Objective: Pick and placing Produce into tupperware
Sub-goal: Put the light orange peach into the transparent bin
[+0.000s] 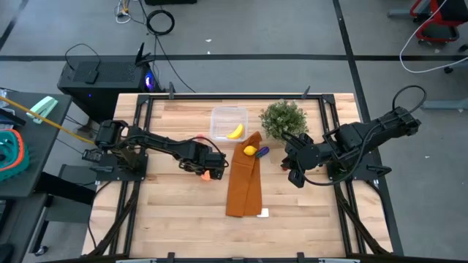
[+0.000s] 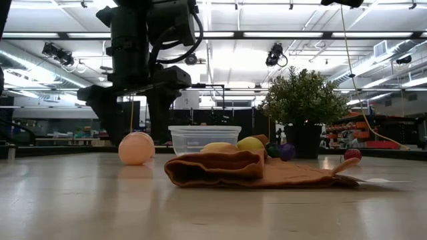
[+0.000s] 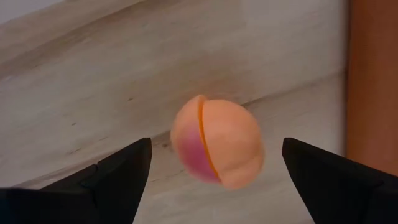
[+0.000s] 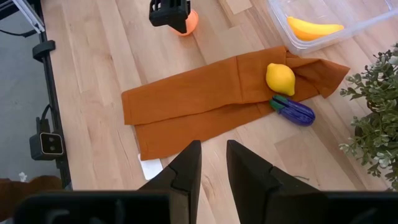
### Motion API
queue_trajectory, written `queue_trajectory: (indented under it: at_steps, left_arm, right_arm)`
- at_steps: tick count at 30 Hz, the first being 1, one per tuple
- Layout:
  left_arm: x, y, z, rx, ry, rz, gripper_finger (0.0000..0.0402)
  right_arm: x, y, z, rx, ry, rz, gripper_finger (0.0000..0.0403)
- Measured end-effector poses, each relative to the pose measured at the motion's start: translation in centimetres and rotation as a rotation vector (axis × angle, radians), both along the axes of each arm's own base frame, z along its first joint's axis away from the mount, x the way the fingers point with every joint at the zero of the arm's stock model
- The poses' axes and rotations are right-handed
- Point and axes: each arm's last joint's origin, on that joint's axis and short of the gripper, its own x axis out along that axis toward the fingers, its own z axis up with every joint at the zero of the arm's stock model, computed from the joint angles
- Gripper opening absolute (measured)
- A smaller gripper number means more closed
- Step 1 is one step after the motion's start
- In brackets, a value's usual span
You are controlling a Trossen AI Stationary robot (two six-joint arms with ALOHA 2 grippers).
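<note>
A peach-orange round fruit [image 3: 217, 146] rests on the wooden table. My left gripper [image 3: 216, 149] hangs over it, open, one finger on each side and neither touching; in the high view the left gripper [image 1: 207, 168] is just left of the cloth. The clear tupperware [image 1: 228, 122] stands toward the far edge with the yellow banana [image 1: 235, 131] inside. The lemon [image 1: 250, 150] and the purple piece [image 1: 262, 151] lie on the cloth's far end. A small red piece [image 2: 352, 155] lies on the table. My right gripper [image 1: 294, 174] waits to the cloth's right, its fingers close together on nothing.
A long orange-brown cloth [image 1: 243, 183] lies down the table's middle, with a white tag [image 1: 263, 213] at its near end. A green potted plant [image 1: 284, 119] stands right of the tupperware. Bare wood lies left of the cloth and along the near edge.
</note>
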Motion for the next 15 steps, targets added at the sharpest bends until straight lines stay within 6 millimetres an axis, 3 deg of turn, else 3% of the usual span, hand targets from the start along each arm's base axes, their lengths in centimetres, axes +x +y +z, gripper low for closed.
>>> queue_trajectory:
  at_steps: [15]
  left_arm:
    - [0.4,0.0,-1.0,-0.002,0.017,-0.014,0.0369]
  right_arm:
    - [0.0,0.0,0.0,0.002,-0.003,-0.001,0.0083]
